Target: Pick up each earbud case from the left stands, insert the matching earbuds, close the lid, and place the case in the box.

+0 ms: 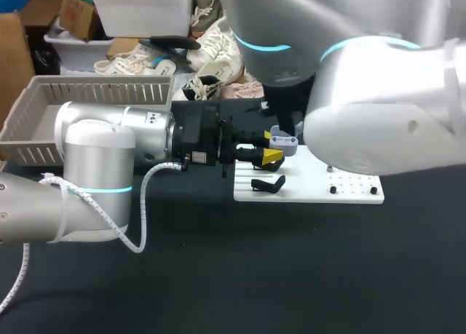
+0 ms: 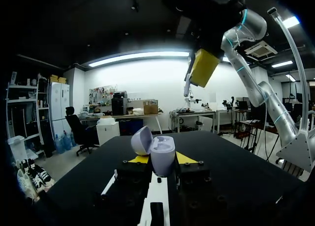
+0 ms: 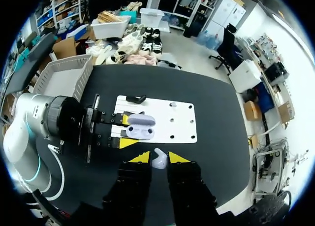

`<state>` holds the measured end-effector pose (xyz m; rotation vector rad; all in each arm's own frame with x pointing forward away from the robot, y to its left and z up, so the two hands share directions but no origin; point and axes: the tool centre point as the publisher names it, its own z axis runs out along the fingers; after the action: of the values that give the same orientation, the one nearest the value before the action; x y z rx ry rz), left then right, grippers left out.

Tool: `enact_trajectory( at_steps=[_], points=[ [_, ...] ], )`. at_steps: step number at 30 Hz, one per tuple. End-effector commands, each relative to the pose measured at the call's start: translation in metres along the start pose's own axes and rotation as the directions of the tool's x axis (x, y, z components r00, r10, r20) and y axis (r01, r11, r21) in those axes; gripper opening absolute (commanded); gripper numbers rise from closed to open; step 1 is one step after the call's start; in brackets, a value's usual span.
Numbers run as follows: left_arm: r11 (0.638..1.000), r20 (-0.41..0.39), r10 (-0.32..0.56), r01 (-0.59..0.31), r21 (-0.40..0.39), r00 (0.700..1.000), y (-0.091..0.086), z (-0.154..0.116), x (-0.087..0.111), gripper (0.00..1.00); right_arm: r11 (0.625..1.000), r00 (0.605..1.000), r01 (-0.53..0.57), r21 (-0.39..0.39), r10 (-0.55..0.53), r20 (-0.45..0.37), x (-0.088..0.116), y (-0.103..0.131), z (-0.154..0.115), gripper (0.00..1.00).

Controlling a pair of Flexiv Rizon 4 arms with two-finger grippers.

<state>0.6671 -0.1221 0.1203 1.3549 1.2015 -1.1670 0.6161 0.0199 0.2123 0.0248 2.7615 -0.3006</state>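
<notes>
The left gripper (image 2: 162, 159) gripped the open earbud case (image 2: 161, 148) over the white stand board (image 1: 313, 190), the right gripper (image 3: 153, 158) pinched a white earbud (image 3: 158, 161) above it; seemingly insertion, lid-closing and the grey box (image 1: 44, 94) remained.

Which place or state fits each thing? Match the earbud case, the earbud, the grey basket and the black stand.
Things:
1. earbud case
2. earbud
3. grey basket
4. black stand

Places or states:
A. between the fingers of the right gripper
B. on the white board
C. lid open, held in the left gripper
D. at the left side of the table

Pairs: 1-C, 2-A, 3-D, 4-B
</notes>
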Motion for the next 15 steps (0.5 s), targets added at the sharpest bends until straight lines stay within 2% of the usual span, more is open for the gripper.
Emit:
enact_trajectory(
  at_steps=[1,5,15],
  points=[
    [1.000,0.000,0.001,-0.001,-0.005,1.000,-0.001,0.000,0.000,0.00,0.995,0.984,-0.070,0.066,0.080,-0.162,0.003,0.005,0.001,0.00],
    [1.000,0.000,0.001,-0.001,-0.005,1.000,-0.001,0.000,0.000,0.00,0.995,0.974,-0.092,0.046,0.100,-0.202,0.014,-0.006,0.002,0.00],
    [1.000,0.000,0.001,-0.001,-0.005,1.000,-0.001,0.000,0.000,0.00,0.995,0.974,-0.092,0.046,0.100,-0.202,0.014,-0.006,0.002,0.00]
  ],
)
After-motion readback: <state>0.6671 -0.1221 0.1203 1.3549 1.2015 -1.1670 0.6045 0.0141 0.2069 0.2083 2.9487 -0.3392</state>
